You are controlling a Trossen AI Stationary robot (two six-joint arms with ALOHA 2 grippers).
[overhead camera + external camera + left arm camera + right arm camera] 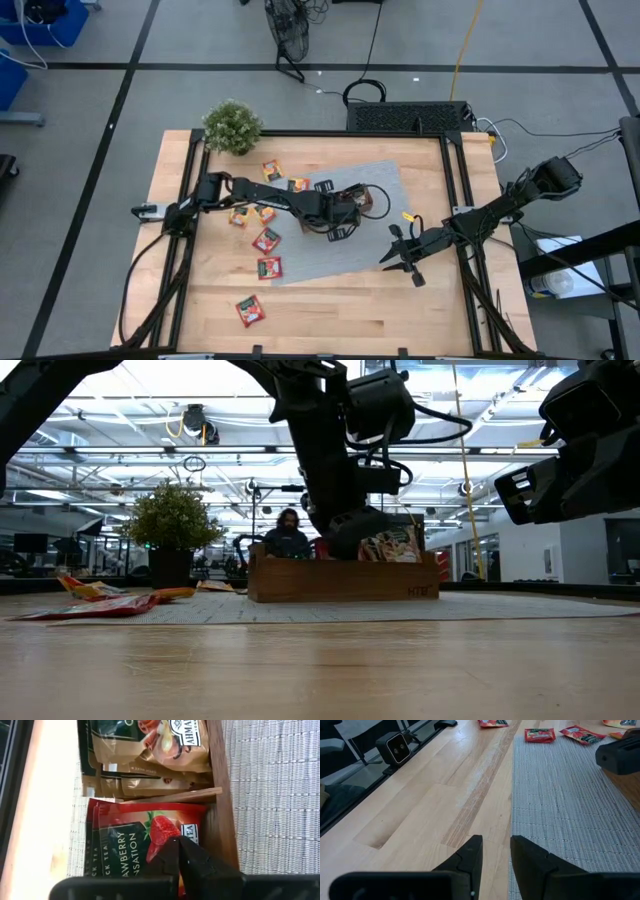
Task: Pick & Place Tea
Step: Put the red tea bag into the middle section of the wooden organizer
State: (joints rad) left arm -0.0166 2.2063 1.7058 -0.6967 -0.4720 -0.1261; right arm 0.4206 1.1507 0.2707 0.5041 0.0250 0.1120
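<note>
Dark plastic fingers [192, 862] of the left gripper [180, 851] fill the foreground of the left wrist view, pinched almost together with their tips pressed against a glossy red strawberry sachet [145, 837] – whether they pinch its edge or only touch it cannot be told. That sachet is flat and square, standing on edge with others behind it in one compartment of the wooden tray [222, 827], its printed lettering running along the compartment's length. A thin wooden divider [175, 796] separates it from the next compartment, packed with grey-brown sachets [150, 767] that also stand on edge. The tray is smooth brown wood, a low rectangular box resting on a grey woven mat [375, 185] with a fine ribbed texture.

Loose sachets lie flat on the pale wooden table [330, 310]: a red one [250, 310] near the front edge, two more red ones [268, 254] at the mat's left border, orange-yellow ones [252, 214] under the left arm, another [272, 171] near the bushy green potted plant [232, 126] in the back left corner.

The right gripper [402, 258] hangs low over the mat's right front part – its two fingers [470, 857] stand a narrow gap apart with nothing between them
</note>
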